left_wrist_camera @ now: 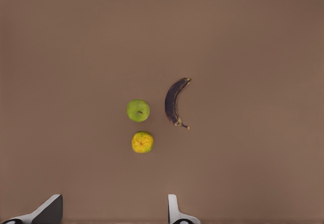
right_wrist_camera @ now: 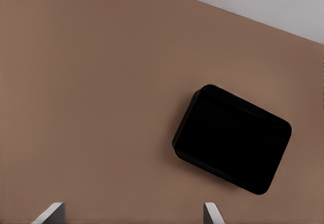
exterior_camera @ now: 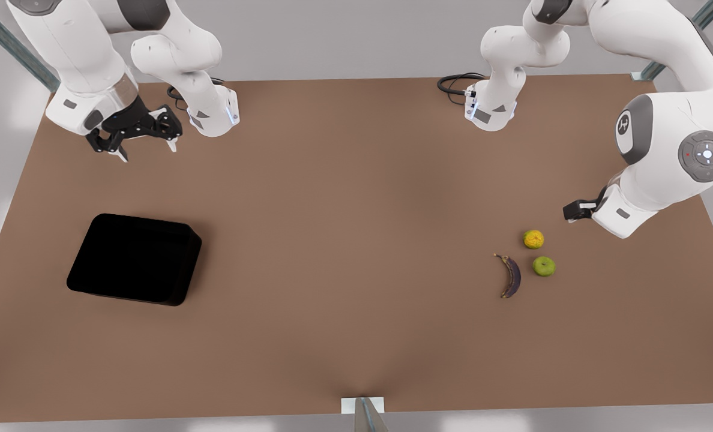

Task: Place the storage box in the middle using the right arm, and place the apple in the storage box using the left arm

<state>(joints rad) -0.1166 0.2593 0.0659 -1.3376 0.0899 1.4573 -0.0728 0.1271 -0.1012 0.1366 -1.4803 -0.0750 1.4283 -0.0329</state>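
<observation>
Nothing done yet: storage box (exterior_camera: 134,259) off-centre on worktop (exterior_camera: 344,240), apple (exterior_camera: 544,266) untouched, right end effector (exterior_camera: 133,129) and left end effector (left_wrist_camera: 114,211) both spread, empty.

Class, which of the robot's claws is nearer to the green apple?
The left claw: it hangs open high up on the apple's side of the table. The right claw hangs open across the table, on the storage box's side.
</observation>
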